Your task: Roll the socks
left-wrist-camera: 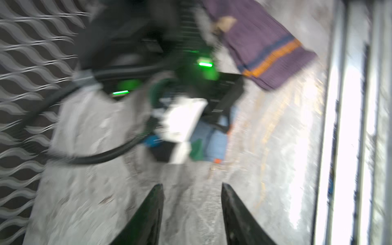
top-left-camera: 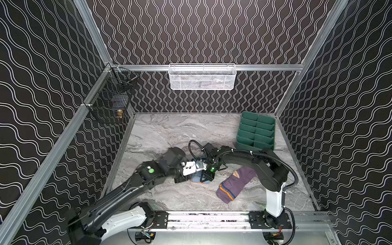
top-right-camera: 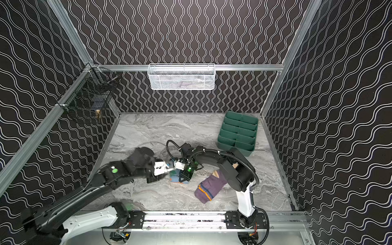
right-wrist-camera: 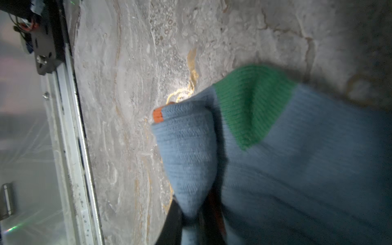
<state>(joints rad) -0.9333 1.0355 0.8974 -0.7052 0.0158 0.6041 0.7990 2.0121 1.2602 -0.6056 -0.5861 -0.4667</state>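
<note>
Socks: both on grey marble-pattern table [top-left-camera: 169, 131], front-centre in both top views.

Sock 1: light blue ribbed sock [right-wrist-camera: 297, 169] w/ green patch + orange trim. It lies bunched and folded over itself on the table, directly under the two wrists, so only a small part shows from above [top-left-camera: 196, 178] [top-right-camera: 175, 178].

R gripper [right-wrist-camera: 191, 224]: dark fingers [right-wrist-camera: 171, 220] pressed together on a fold of the light blue ribbed sock. The fabric bulges out past the tips, and an orange edge shows at the fold's end.

L gripper [left-wrist-camera: 192, 201]: fingers [left-wrist-camera: 152, 212] spread, w/ only bare table between them. The tips point toward the light blue ribbed sock w/o touching it. L wrist view is blurred.

Sock 2: purple ribbed sock [top-left-camera: 235, 184] w/ orange + navy stripes and a tan patch. It lies flat and unrolled, near sock 1 on its right in both top views [top-right-camera: 210, 186]. Its far end is hidden under the R arm.

Other: dark green divided plastic tray [top-left-camera: 256, 131] at back right of the table. White mesh basket [top-left-camera: 201, 77] on rear rail, black wire basket [top-left-camera: 110, 101] on left rail.
</note>
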